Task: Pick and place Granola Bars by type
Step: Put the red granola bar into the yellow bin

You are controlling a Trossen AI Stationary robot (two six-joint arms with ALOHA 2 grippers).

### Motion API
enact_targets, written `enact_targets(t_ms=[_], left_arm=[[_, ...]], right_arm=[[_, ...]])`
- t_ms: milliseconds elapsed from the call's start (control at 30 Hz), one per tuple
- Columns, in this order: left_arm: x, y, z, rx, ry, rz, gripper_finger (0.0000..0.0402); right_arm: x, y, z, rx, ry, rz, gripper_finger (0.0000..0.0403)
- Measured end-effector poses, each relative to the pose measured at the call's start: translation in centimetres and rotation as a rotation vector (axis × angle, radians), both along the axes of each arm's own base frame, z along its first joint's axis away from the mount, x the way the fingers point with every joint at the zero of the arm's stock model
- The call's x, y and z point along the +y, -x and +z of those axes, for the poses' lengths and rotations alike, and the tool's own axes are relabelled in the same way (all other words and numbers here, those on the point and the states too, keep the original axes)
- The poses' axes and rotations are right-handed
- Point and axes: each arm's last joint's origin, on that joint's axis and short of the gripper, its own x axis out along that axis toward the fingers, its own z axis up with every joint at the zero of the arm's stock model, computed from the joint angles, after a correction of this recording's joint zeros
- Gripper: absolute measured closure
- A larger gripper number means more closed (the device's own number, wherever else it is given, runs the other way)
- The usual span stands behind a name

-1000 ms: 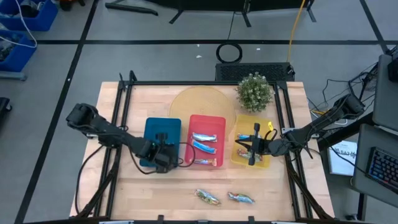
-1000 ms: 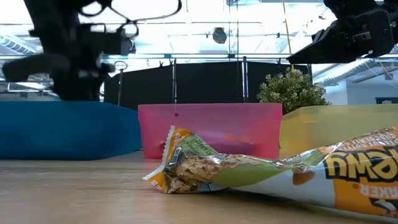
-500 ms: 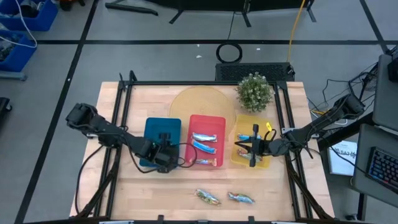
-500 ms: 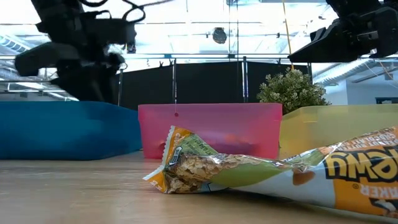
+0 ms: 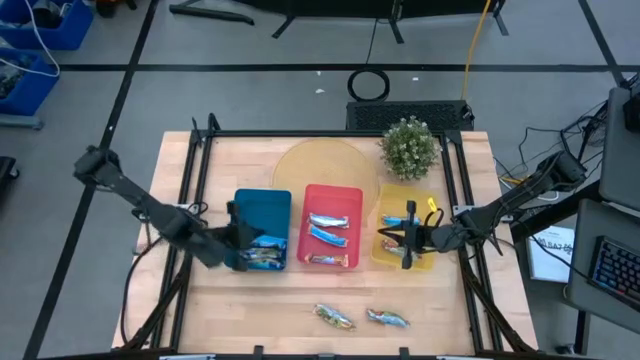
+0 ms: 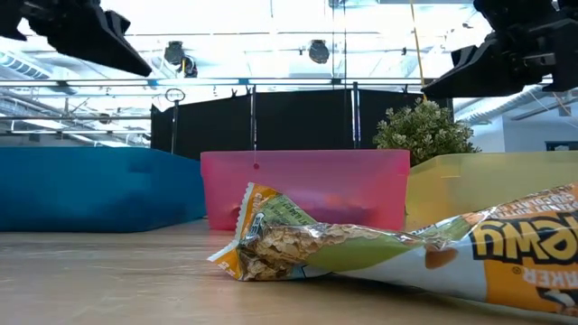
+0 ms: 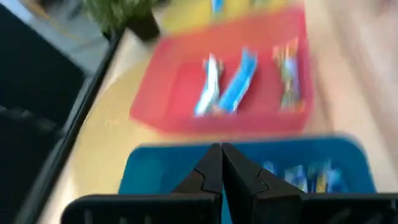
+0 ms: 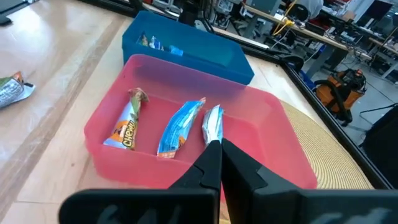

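Observation:
Two granola bars (image 5: 333, 317) (image 5: 387, 318) lie flat on the table near its front edge; the low view shows them up close (image 6: 298, 246) (image 6: 515, 253). Three bars (image 8: 180, 126) lie in the red tray (image 5: 332, 192). More bars (image 5: 262, 256) lie at the near end of the blue tray (image 5: 262, 208). My left gripper (image 5: 238, 244) (image 7: 221, 163) hangs shut with nothing in it at the blue tray's left side, raised above it. My right gripper (image 5: 390, 240) (image 8: 219, 155) hovers shut over the yellow tray (image 5: 405, 195), pointing toward the red tray.
A potted plant (image 5: 409, 147) stands at the back right, beside a round woven mat (image 5: 310, 165) behind the trays. Black frame rails (image 5: 190, 180) run along the table's left and right sides. Bare wood lies between the trays and the two loose bars.
My left gripper has risen higher above the blue tray, tipping up closer to level. Bars now show in the blue tray where the gripper had been.

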Motion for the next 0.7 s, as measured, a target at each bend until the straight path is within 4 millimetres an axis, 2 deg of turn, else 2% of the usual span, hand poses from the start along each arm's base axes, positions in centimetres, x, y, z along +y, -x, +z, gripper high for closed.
enact_targets(t_ms=[233,400,567,700], left_arm=[[2.5,1.9,-3.7,-0.394,0.181,-0.179,0.0395],[3.9,2.6,-5.9,-0.494,0.209,-0.146,0.0397],[4.4,2.5,-6.7,-0.474,0.219,-0.103,0.0398],[4.5,2.3,-6.9,-0.465,0.188,-0.107,0.0388]], right_arm=[[-0.4,-0.6,1.0,-0.042,0.079,-0.012,0.0403],[0.3,-1.9,4.7,0.079,0.114,-0.100,0.0403],[3.1,-3.6,8.8,0.299,0.044,-0.117,0.0403],[7.1,-5.0,9.9,0.497,-0.023,-0.061,0.0403]])
